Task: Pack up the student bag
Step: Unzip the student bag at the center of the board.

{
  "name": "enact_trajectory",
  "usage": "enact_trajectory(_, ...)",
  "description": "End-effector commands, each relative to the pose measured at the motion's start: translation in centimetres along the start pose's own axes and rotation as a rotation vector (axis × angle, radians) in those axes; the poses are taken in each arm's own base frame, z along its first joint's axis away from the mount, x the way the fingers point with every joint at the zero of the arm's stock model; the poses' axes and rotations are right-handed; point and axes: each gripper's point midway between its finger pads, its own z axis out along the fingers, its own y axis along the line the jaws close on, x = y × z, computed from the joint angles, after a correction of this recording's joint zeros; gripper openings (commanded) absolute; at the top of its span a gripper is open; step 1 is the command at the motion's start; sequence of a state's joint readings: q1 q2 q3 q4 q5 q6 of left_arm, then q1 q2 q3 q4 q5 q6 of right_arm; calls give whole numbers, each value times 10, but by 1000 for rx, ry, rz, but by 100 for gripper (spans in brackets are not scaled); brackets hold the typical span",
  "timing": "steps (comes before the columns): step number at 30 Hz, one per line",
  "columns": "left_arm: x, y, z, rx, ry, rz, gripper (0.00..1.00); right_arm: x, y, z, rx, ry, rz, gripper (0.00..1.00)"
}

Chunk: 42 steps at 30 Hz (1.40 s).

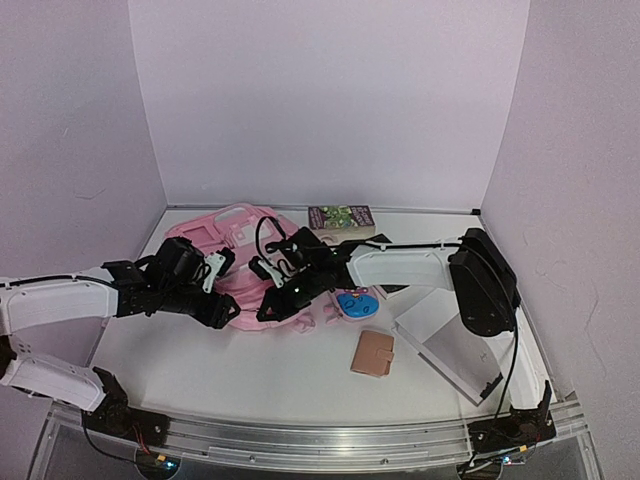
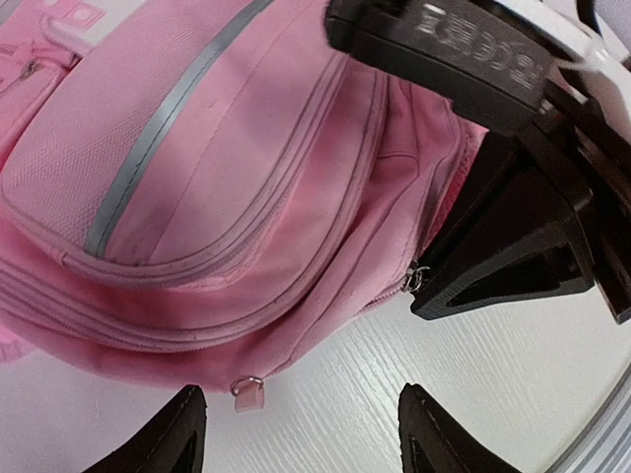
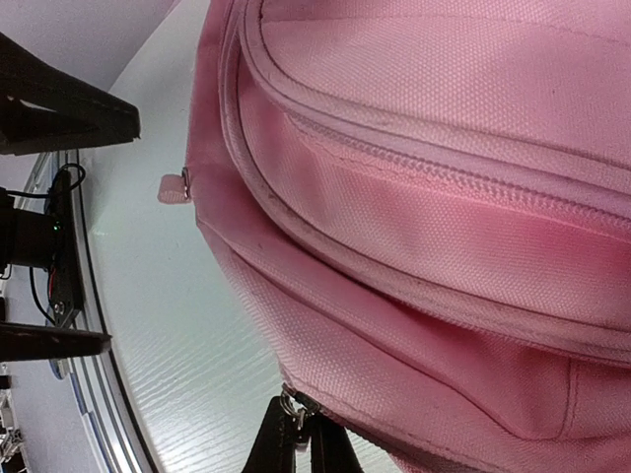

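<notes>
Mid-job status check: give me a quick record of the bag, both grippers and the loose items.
bag: lying on the table, front up
left gripper: open, at the bag's edge, holding nothing
right gripper: shut on zip pull
outside the bag: book, case, wallet, white folder

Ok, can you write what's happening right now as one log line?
left end effector: open, near student bag edge | right end effector: shut on zipper pull

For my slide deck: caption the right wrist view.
Right claw pinches a zipper pull on the pink student bag.
</notes>
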State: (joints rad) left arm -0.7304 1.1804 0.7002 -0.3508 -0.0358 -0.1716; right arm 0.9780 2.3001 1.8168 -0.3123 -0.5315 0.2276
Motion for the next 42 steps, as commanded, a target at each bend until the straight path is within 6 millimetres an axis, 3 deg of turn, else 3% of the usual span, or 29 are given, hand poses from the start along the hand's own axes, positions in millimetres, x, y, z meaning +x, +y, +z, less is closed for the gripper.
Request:
enact_trajectory(1,-29,-8,0,8,-96,167,66,-16,17,-11,-80,-28,15,0)
enact_trajectory(7,-38,-10,9,-2,-116,293,60,-16,20,-12,-96,-26,25,0)
enact_trajectory(16,-13,-19,40,40,60,374,55,-21,24,-14,-108,-33,37,0)
enact_trajectory(20,-8,-10,40,-9,80,367,40,-21,25,-17,-110,-34,35,0)
enact_trajectory(28,-3,22,15,-183,141,316,1,-16,4,-30,-77,-32,65,0)
enact_trajectory(34,8,44,-18,-295,180,300,0,4,-34,-49,-2,-2,82,0)
enact_trajectory(38,-4,54,-55,-334,92,289,0,12,-59,-61,57,9,68,0)
enact_trajectory(41,-15,54,-74,-326,17,282,3,10,-58,-63,45,10,54,0)
enact_trajectory(42,-19,50,-76,-300,-5,282,9,8,-53,-61,20,11,59,0)
